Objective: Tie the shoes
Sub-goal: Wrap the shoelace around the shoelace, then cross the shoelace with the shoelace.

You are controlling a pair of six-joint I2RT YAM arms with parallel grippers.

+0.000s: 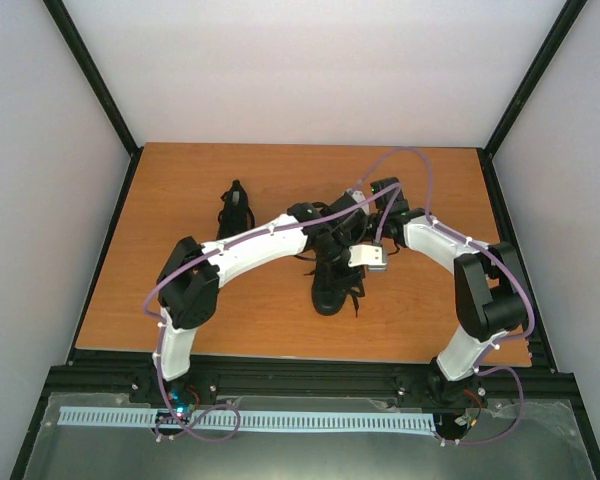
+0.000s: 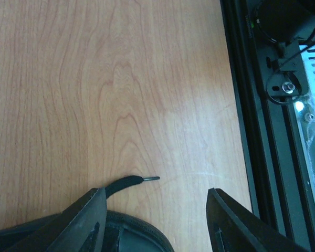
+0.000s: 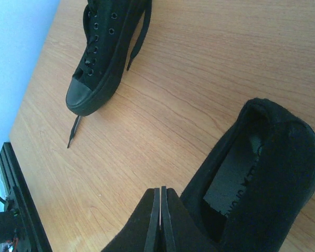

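Two black shoes lie on the wooden table. The nearer shoe (image 1: 332, 285) sits at the centre, under both wrists. My left gripper (image 2: 156, 195) hangs open just over its rim (image 2: 127, 230), with bare wood between the fingers (image 2: 89, 218). A lace end (image 2: 127, 181) with its thin tip rests on the wood just past the left finger. My right gripper (image 3: 161, 193) is shut, with nothing seen between its pads, beside this shoe's heel opening (image 3: 262, 173). The second shoe (image 1: 235, 210) (image 3: 102, 47) lies apart at the back left, its laces loose (image 3: 73, 131).
The table's black frame rail (image 2: 262, 131) runs close along the right of the left wrist view. Black frame posts and pale walls enclose the table (image 1: 230, 320) on three sides. Purple cables (image 1: 410, 155) loop above the right arm.
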